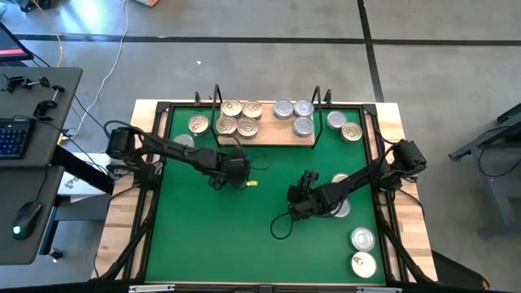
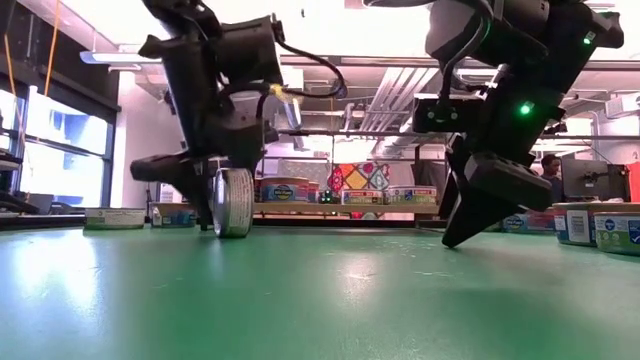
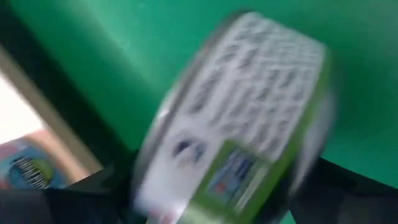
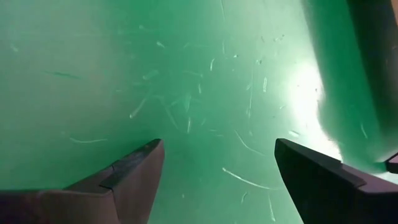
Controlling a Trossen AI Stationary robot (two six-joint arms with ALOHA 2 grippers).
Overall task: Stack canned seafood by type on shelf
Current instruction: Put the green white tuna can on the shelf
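The left end effector [image 1: 232, 172] is low over the green mat [image 1: 212, 244], a little way in front of the shelf [image 1: 264, 140], near its left half. A tin [image 2: 233, 202] stands up on its thin edge on the mat, right at the tip of this end effector. The left wrist view shows the same tin [image 3: 236, 124] very close and blurry. I cannot tell if the end effector is grasping the tin or not.

The right end effector [image 1: 303, 195] is farther out in front of the shelf, near its right half. It is released, with its two fingers [image 4: 130, 171] wide apart. Only green mat shows between them. Its tip points down and sits just at the mat [image 2: 465, 225].

On the shelf, four gold tins [image 1: 239, 117] sit together on the left part. Three silver tins [image 1: 296, 114] sit together on the right part.

More tins lie off the shelf. One gold tin [image 1: 199, 124] is just beside its left end. A silver tin [image 1: 336, 120] and a gold tin [image 1: 352, 131] are just beside its right end. Two more tins [image 1: 363, 251] lie far from the shelf, at the near right corner of the mat. The mat lies on the wooden counter [image 1: 407, 236].
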